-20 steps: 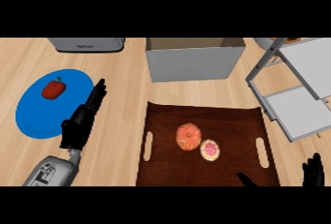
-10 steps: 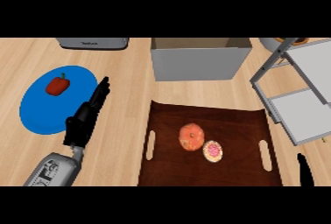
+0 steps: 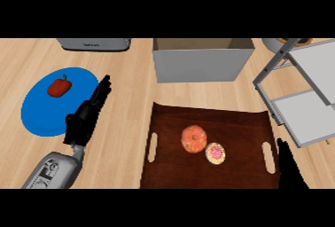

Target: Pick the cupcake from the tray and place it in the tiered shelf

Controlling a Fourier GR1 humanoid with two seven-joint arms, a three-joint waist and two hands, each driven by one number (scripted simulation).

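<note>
A dark brown tray point(image 3: 242, 128) lies in the middle front of the counter. On it sit an orange round item point(image 3: 193, 138) and, touching its right side, a small cupcake point(image 3: 215, 153) with pink frosting. The grey tiered shelf point(image 3: 302, 95) stands at the right, its flat tiers bare. My left hand point(image 3: 86, 116) rests open on the counter left of the tray, fingers pointing away. Only a sliver of my right hand point(image 3: 288, 166) shows at the lower right, beside the tray's right handle, holding nothing.
A blue plate point(image 3: 42, 113) with a red bell pepper point(image 3: 59, 87) lies at the left. A grey open box point(image 3: 201, 60) stands behind the tray. A grey appliance point(image 3: 95, 43) sits at the back left, and a bowl point(image 3: 282, 43) peeks behind the shelf.
The view has shifted, so everything sits slightly further right. My right hand has moved up and left towards the tray's right handle. The tray's items have not moved.
</note>
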